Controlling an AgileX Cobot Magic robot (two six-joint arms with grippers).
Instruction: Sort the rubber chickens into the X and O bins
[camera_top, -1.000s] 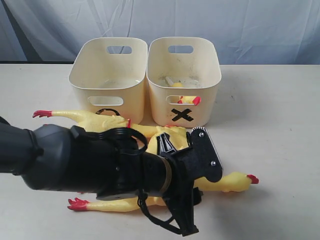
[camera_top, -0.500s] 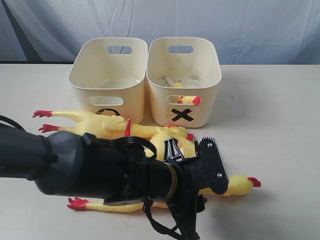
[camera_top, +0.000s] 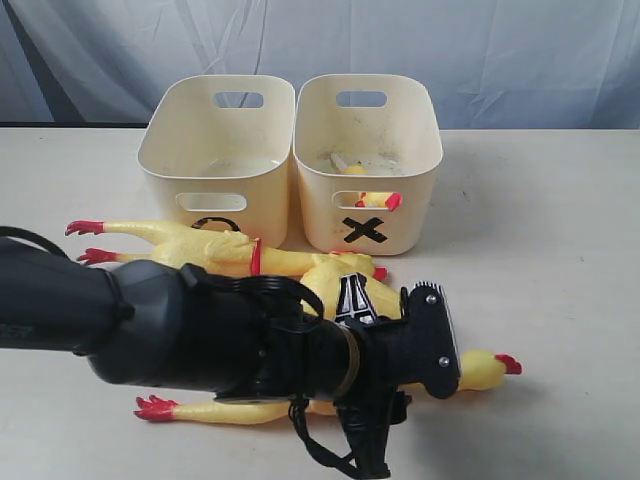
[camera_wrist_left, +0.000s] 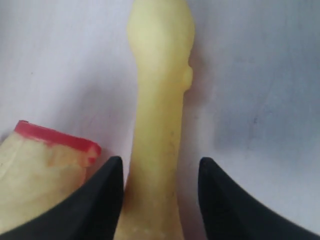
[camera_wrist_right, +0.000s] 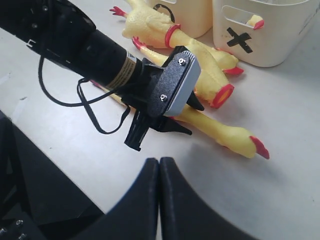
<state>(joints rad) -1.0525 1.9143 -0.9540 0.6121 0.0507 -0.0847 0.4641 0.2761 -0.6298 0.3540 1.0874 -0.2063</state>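
Table (camera_top: 560, 230): left arm (camera_top: 180, 335) partly hides chicken (camera_top: 478, 370) before X bin (camera_top: 415, 195)

a pale beige tabletop (camera_top: 560, 250) carries two cream tubs side by side at the back: the o bin (camera_top: 165, 195) on the exterior view's left, the x bin (camera_top: 410, 215) on its right. in front of them lie a long-necked rubber chicken (camera_top: 200, 245), a headless chicken body (camera_top: 325, 280) just beside its neck, and, nearer the front edge, a second whole chicken (camera_top: 480, 370) stretched flat.

The right bin (camera_top: 412, 212) bears a black X (camera_top: 365, 230) (the left bin (camera_top: 165, 195) shows a half-hidden O (camera_top: 212, 222)).
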